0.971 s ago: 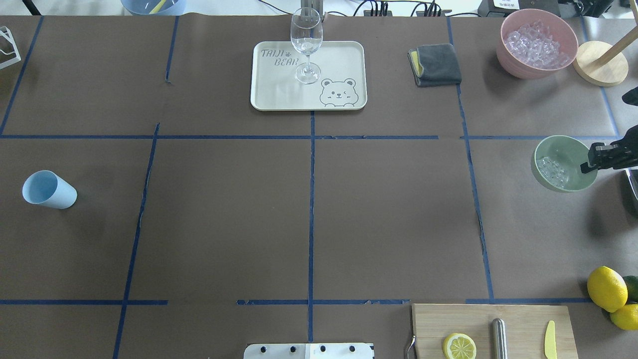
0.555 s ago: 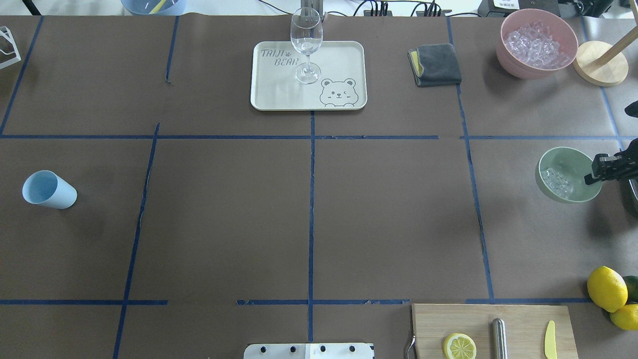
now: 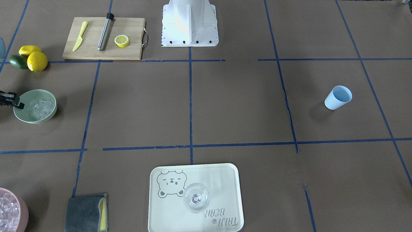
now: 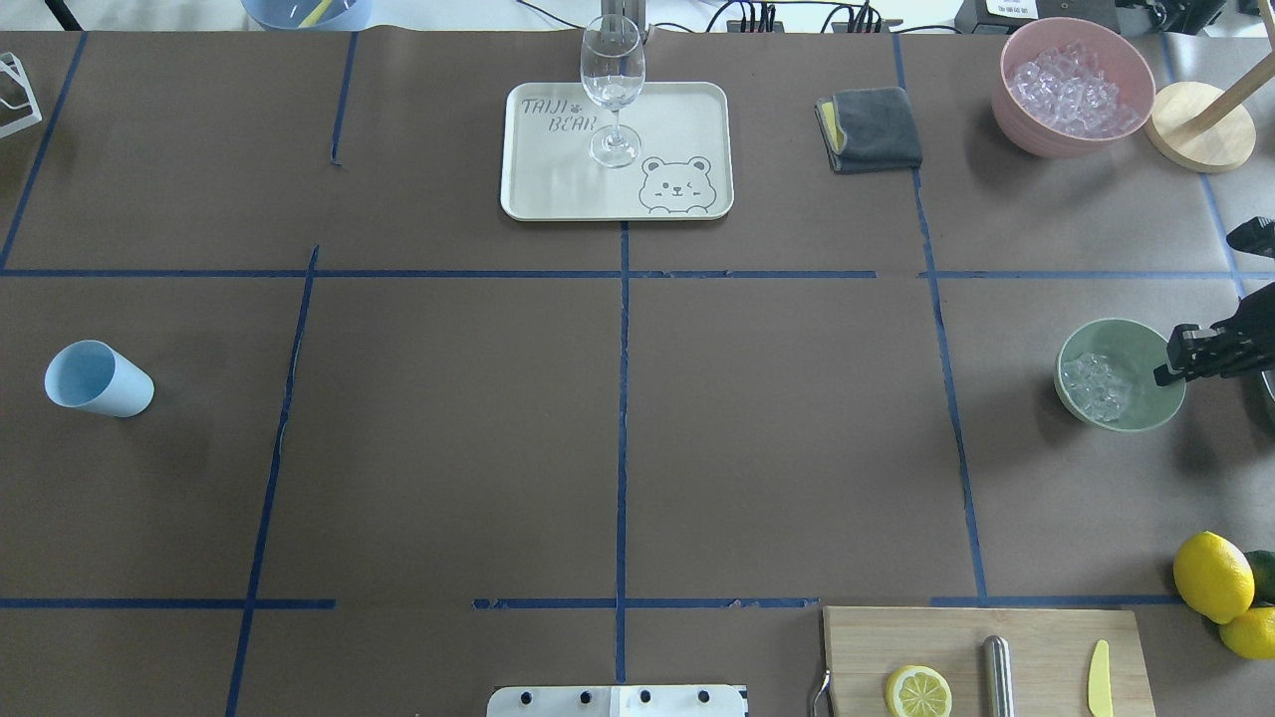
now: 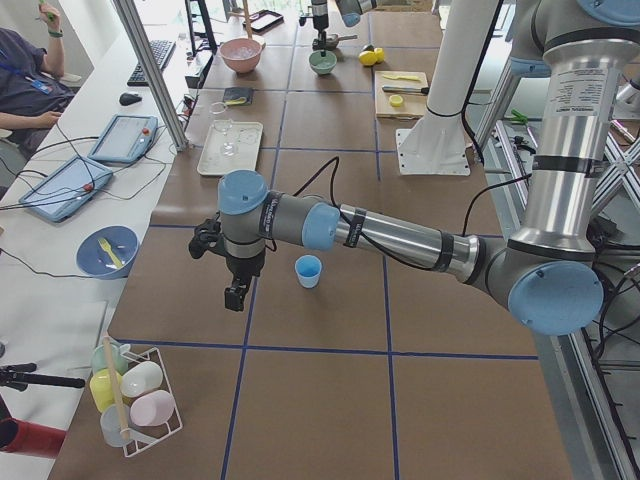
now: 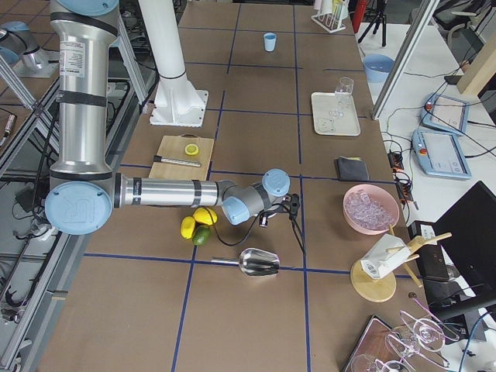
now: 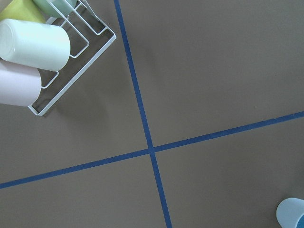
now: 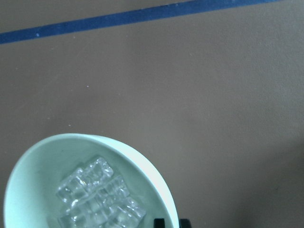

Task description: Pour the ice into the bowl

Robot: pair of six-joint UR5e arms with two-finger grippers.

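One matte mint-green round bowl holds one heap of clear ice cubes. The right gripper pinches its rim. How wide the left gripper stands cannot be told.

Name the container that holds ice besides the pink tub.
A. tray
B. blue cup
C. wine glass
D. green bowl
D: clear cubes of ice lie heaped inside the bowl; the cup, the glass and the tray hold none.
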